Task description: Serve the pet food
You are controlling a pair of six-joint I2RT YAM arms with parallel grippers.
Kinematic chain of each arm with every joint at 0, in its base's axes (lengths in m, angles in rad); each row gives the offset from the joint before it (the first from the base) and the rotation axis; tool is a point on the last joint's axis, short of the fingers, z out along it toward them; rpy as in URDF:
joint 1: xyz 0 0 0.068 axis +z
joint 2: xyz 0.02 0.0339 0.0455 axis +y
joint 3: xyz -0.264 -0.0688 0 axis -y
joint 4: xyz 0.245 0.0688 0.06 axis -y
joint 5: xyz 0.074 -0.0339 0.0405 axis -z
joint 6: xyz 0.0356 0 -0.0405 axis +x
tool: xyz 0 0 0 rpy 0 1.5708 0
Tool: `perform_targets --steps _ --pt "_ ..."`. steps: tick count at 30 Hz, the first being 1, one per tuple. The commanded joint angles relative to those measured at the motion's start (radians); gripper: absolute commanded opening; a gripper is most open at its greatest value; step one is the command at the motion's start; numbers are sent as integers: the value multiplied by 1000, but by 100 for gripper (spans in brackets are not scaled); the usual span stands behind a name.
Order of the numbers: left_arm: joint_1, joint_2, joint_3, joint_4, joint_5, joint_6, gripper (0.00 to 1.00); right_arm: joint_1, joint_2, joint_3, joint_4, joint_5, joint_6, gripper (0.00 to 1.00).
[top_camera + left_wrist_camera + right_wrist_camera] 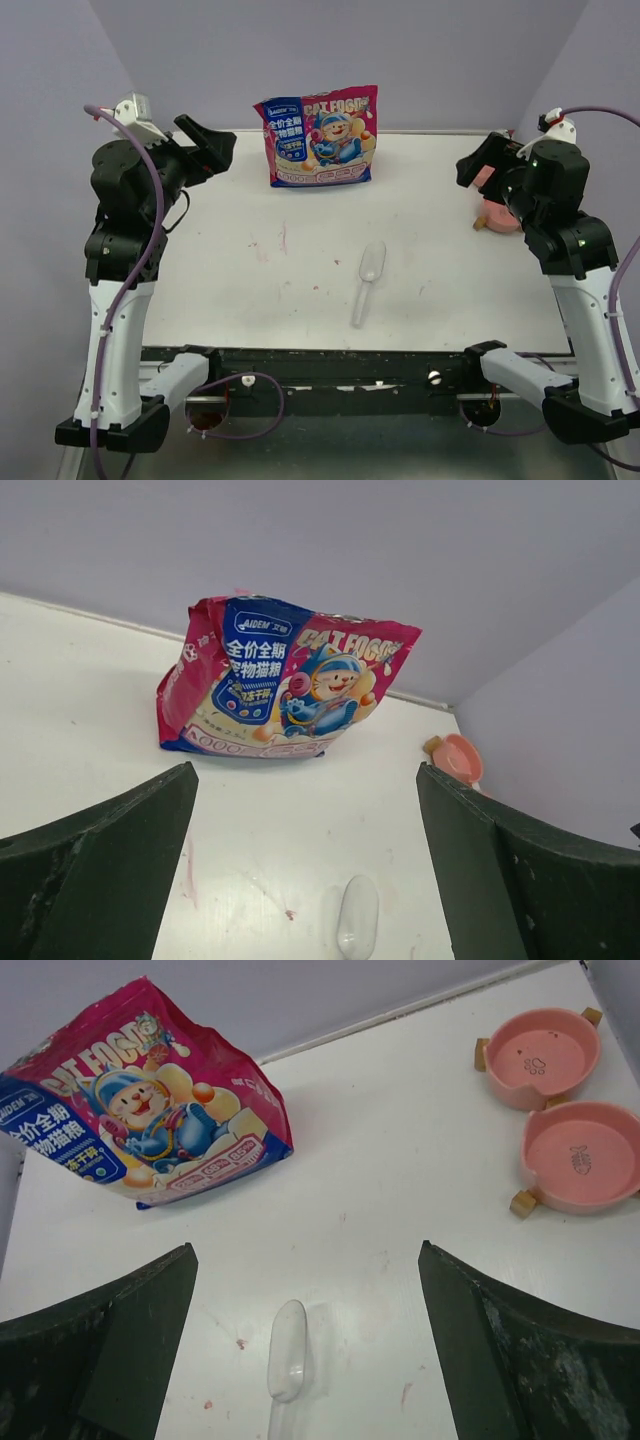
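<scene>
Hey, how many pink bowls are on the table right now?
2. The first bowl and second bowl sit side by side near the table's right edge. Others might be hidden.

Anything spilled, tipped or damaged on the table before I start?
No spill. The bag stands at the back, the scoop lies mid-table, both pink bowls sit upright and empty. Only faint reddish smudges mark the table.
</scene>
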Motion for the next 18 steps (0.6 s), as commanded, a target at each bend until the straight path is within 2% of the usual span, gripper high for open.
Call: perform_targets --steps 1,5,7,13,18 --pt "3 52 31 50 81 -63 99 11 0 -13 -20 52 -12 100" --pt "5 123 77 73 123 -49 99 19 0 0 -25 56 -25 100" --pt "10 170 118 68 150 -20 99 19 -6 7 -16 -16 -54 100" --pt "34 383 303 44 354 79 99 19 8 26 -35 -165 -83 100" --pt "36 607 546 -14 558 165 99 19 31 26 -31 -242 -65 100"
